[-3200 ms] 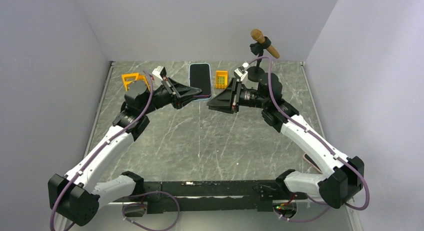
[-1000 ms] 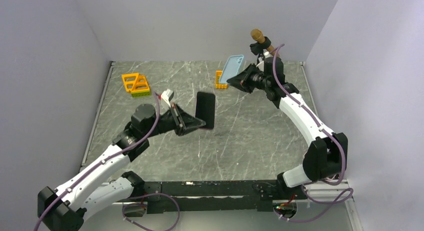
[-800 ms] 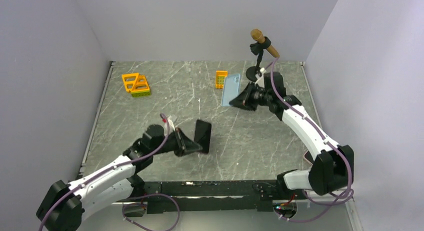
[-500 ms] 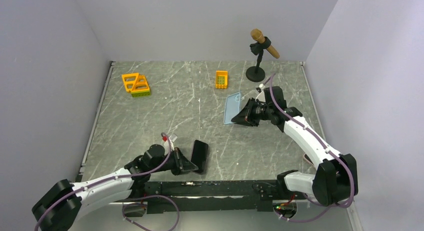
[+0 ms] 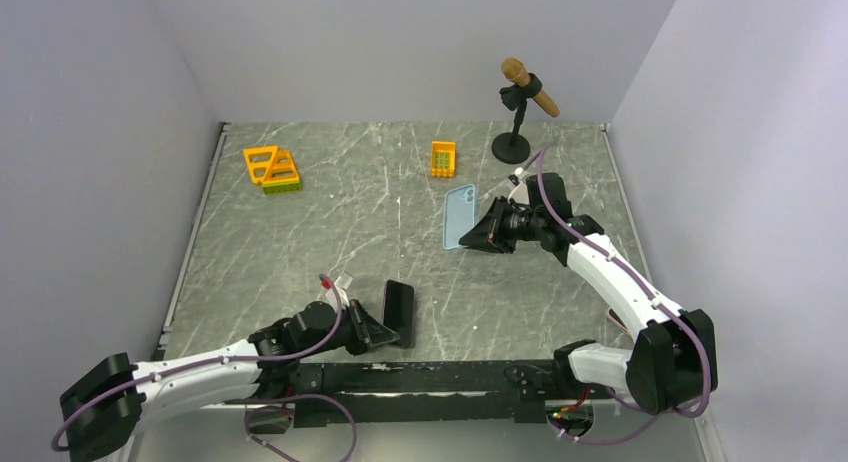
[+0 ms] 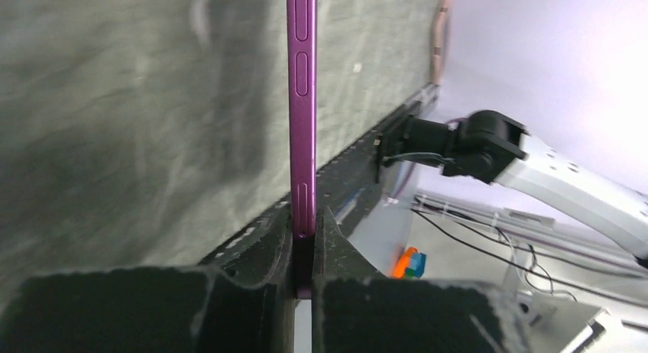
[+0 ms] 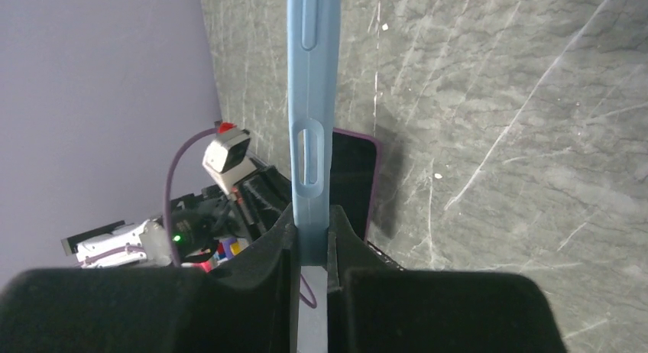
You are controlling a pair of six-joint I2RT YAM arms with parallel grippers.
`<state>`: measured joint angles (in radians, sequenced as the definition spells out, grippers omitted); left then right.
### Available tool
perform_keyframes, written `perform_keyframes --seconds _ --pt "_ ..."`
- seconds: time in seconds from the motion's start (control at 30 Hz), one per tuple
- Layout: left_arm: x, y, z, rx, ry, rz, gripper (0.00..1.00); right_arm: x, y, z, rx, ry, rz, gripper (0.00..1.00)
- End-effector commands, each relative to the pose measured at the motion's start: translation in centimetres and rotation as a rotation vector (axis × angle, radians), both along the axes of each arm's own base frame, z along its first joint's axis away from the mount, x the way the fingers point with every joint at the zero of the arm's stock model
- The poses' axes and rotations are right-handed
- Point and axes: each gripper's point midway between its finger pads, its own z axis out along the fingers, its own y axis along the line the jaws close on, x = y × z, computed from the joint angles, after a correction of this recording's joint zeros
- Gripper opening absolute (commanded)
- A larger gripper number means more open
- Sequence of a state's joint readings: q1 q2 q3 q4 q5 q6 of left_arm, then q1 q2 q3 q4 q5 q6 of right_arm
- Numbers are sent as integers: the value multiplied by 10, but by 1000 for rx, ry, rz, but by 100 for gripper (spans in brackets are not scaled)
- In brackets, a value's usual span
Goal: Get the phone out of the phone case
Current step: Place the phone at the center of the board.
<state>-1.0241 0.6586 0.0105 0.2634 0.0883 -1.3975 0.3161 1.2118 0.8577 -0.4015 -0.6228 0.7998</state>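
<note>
The grey marbled surface fills the floor of a walled booth. The right arm reaches from its base toward the middle. The left arm lies low along the near edge.

A microphone on a black stand stands at the far side, right of centre.

The phone, free of its cover, is near the front edge of the surface, dark screen up in the overhead view. The left hand is clenched on the side of it. The left wrist view shows the two fingers pinching its thin purple edge, with the buttons in sight. Whether the phone rests on the surface cannot be told.

The phone case, pale blue and empty, is well apart from the phone, right of centre. The right hand grasps it at its near right side. The right wrist view looks along its edge, past a cut-out slot.

An orange frame toy sits far left. A small orange block lies beyond the case, near the stand.
</note>
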Motion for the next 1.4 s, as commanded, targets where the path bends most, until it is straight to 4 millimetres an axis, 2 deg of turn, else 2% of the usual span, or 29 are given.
perform_keyframes --seconds 0.0,0.1,0.33,0.5,0.73,0.97,1.07,1.13,1.37 --pt "-3 10 -31 88 98 52 0 6 11 30 58 -83 24 0" --pt "-5 3 -26 111 85 36 3 3 12 29 56 -82 26 0" --pt "-24 1 -41 144 191 21 6 -1 17 27 63 -78 32 0" --pt "-27 6 -48 192 255 44 11 -3 24 30 53 -83 49 0" --pt "-35 24 -64 235 346 93 30 -5 34 30 35 -91 61 0" --pt "-30 28 -64 229 323 121 58 -11 52 26 38 -85 77 0" --pt "-31 29 -64 243 335 126 78 -14 62 26 40 -81 101 0" --pt "-31 33 -64 277 337 135 97 -17 69 22 37 -62 124 0" --pt "-31 60 -46 425 415 246 100 -23 96 6 92 -6 189 0"
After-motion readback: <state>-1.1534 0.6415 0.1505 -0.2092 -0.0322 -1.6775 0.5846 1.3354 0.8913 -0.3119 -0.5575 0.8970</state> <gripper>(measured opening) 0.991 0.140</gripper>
